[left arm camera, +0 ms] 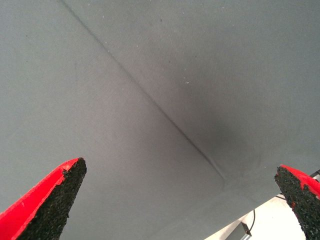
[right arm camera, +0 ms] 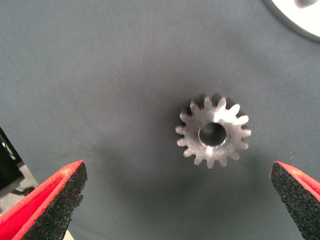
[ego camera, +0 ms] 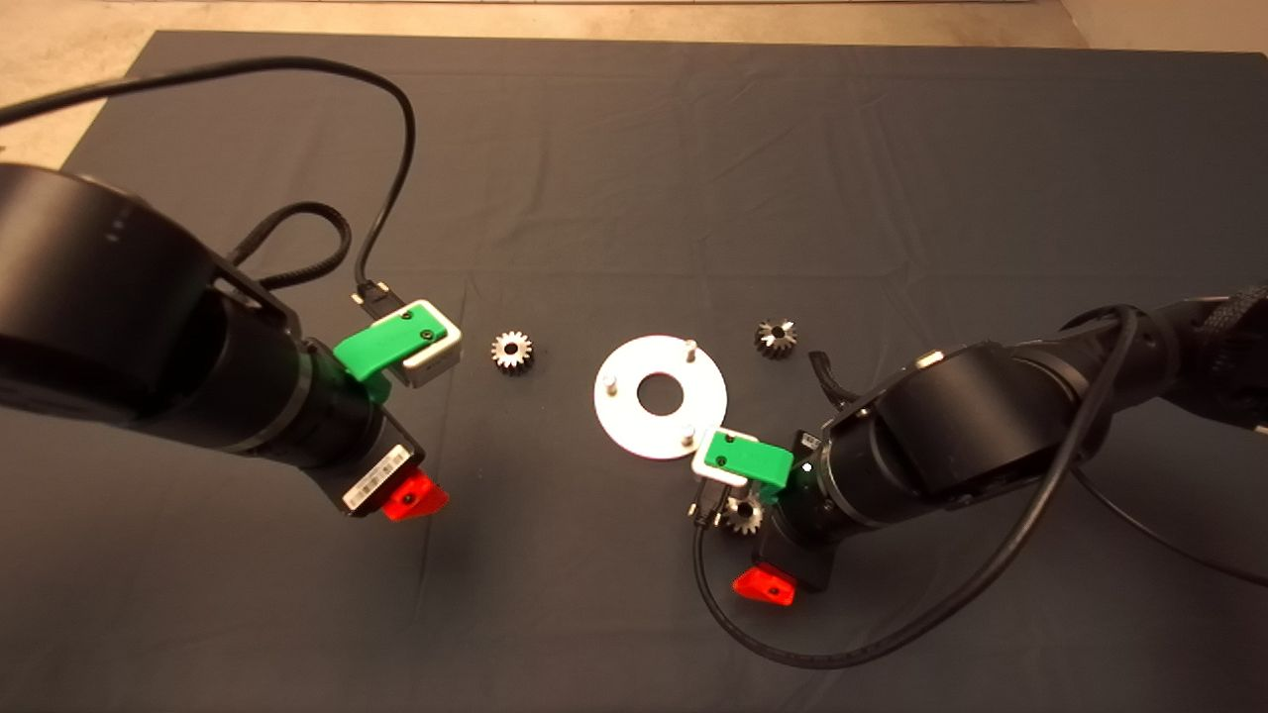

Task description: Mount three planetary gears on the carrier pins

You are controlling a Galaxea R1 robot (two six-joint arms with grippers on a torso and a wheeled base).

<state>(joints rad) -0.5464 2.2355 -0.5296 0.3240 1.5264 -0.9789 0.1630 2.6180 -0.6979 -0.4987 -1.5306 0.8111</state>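
right pincer (right arm camera: 175, 200) open over gear (right arm camera: 213, 132) | left pincer (left arm camera: 175, 200) open | disc (ego camera: 624, 421) unobstructed

Dark grey mat (ego camera: 634, 149) fills nearly my whole head view, cloth creased with faint fold lines running across upper half. Pale beige floor (ego camera: 59, 69) shows along top edge and in upper left corner of frame. Warm light overall, soft shadows on mat at lower left and lower centre.

gear (right arm camera: 213, 135) flat on mat (right arm camera: 100, 75), tool (right arm camera: 175, 200) spread
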